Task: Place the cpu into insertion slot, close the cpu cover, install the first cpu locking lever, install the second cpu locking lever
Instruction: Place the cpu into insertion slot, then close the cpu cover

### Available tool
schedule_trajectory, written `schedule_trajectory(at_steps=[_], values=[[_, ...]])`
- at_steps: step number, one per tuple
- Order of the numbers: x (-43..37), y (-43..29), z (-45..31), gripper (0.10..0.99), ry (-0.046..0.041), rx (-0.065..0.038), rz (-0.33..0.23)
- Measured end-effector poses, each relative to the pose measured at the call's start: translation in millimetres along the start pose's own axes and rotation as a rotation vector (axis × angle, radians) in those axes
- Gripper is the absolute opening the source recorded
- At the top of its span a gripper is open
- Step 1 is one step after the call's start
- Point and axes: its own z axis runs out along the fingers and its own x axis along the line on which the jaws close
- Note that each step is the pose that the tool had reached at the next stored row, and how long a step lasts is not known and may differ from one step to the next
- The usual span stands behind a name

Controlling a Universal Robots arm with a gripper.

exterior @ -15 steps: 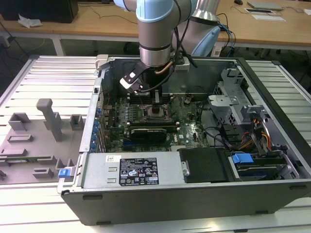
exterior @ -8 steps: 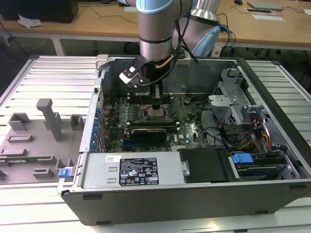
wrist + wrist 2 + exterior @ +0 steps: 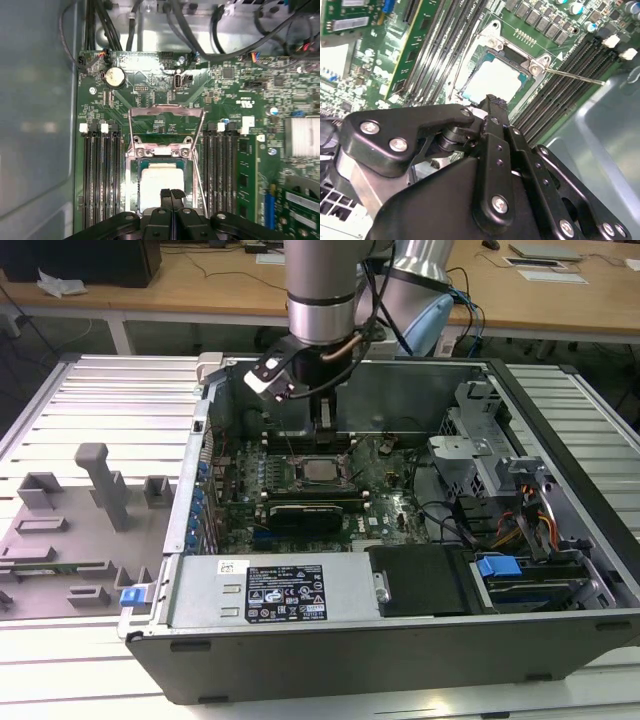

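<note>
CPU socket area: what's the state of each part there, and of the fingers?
cpu: seated, silvery face up.
cpu cover: raised open off the cpu.
locking lever: unlatched, sticking out across the memory slots.
gripper: fingers shut, holding nothing, tips over the cpu.

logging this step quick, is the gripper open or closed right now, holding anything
Gripper: closed, fingertips pressed together with nothing held, poised over the cpu.
</note>
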Motion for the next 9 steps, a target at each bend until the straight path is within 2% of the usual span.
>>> schedule_trajectory(at_steps=[2,9], values=[[-0.3,0.4,-5.3,0.106,-0.0040,0.000,0.000],[-0.3,0.5,-6.3,0.106,-0.0039,0.000,0.000]])
